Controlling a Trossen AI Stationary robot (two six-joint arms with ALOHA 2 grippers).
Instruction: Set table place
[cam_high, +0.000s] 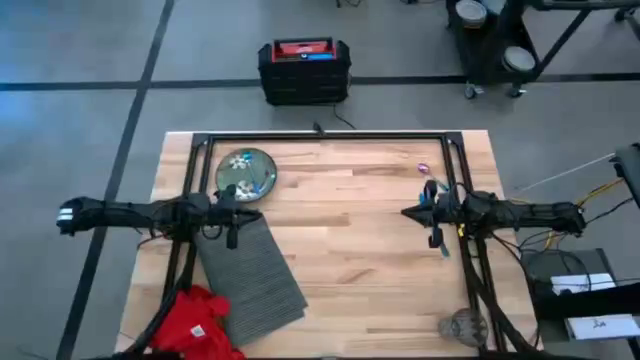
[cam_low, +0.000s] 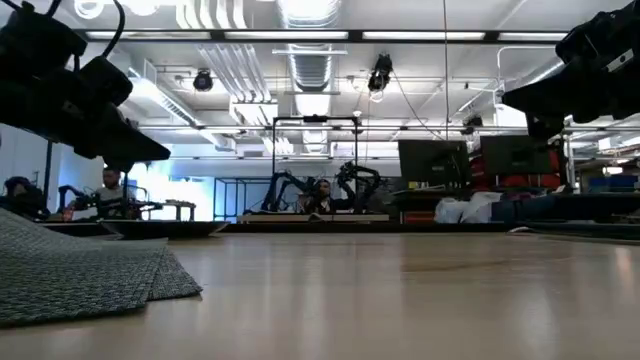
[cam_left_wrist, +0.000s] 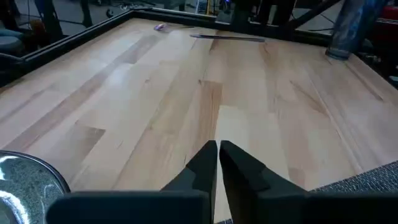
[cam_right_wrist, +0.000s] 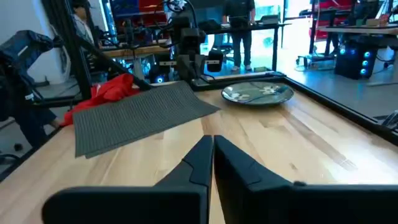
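The light wood table (cam_high: 350, 230) has a green flowery plate (cam_high: 246, 172) upper left, a grey ribbed placemat (cam_high: 252, 278) lying skewed below it, a red napkin (cam_high: 198, 322) at the bottom left corner, thin utensils (cam_high: 432, 190) upper right, and a small glass (cam_high: 463, 326) lower right.

Grey floor (cam_high: 80, 120), black toolbox (cam_high: 304, 70), bright ceiling strip lights (cam_low: 300, 35).

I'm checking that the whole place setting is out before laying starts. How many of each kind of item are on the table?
Placemat: 1
Napkin: 1
Plate: 1
Glass: 1
Utensils: at least 2, a purple one and a blue one; the right arm partly hides them
Total: at least 6
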